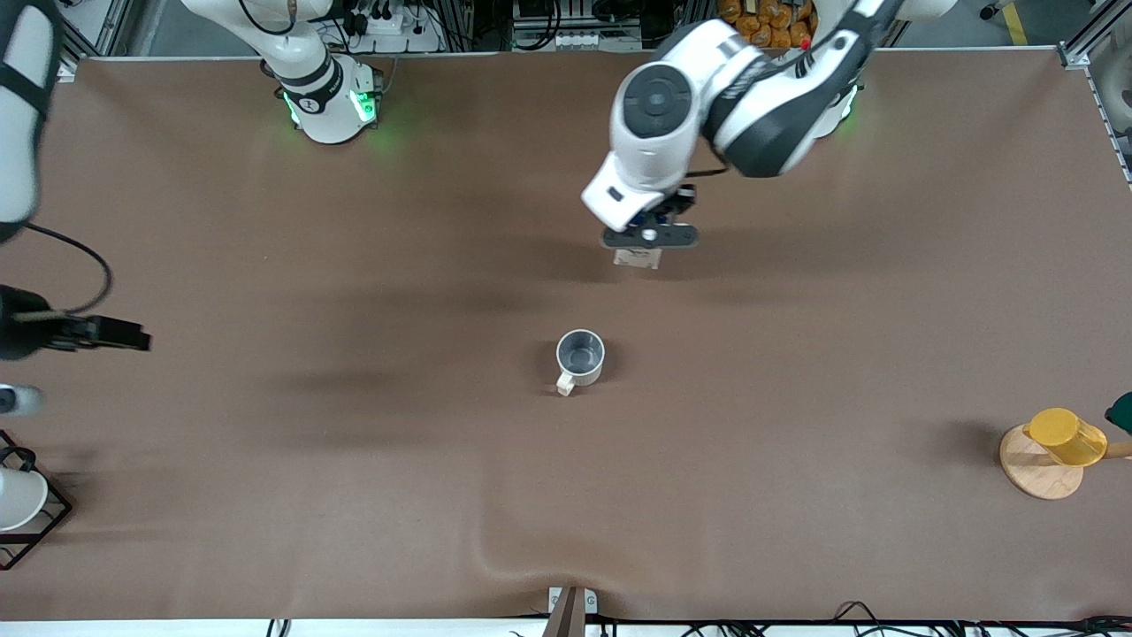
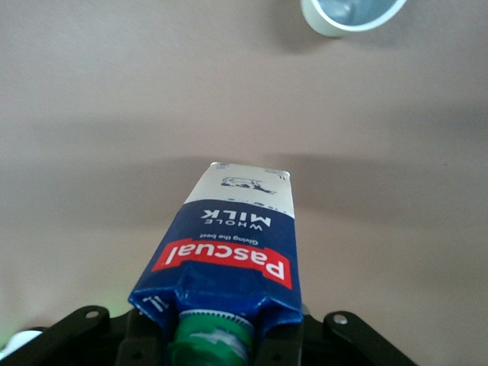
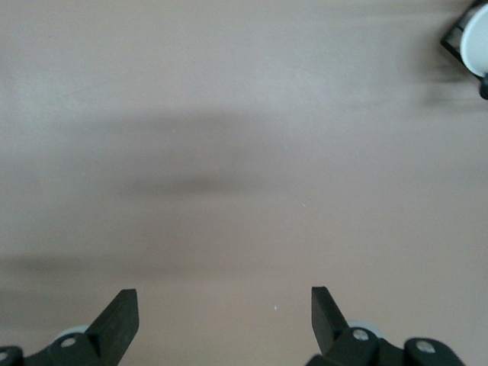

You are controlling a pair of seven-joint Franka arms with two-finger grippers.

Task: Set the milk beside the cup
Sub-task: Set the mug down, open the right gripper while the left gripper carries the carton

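My left gripper (image 1: pixel 650 237) is shut on the milk (image 1: pixel 638 257), a dark-blue carton with a red band and a green cap. It holds the carton by its cap end above the bare table, apart from the cup. In the left wrist view the milk (image 2: pixel 229 244) fills the space between the fingers of the left gripper (image 2: pixel 217 335), its whitish end pointing at the table. The cup (image 1: pixel 579 354), a cream-white mug with a grey inside, stands upright mid-table, and its rim shows in the left wrist view (image 2: pixel 352 15). My right gripper (image 1: pixel 133 337) is open and empty (image 3: pixel 225 313), moving above the right arm's end of the table.
A yellow cup (image 1: pixel 1066 436) sits on a round wooden disc (image 1: pixel 1035 478) at the left arm's end. A white cup in a black wire frame (image 1: pixel 18 500) stands at the right arm's end and shows in the right wrist view (image 3: pixel 473 34).
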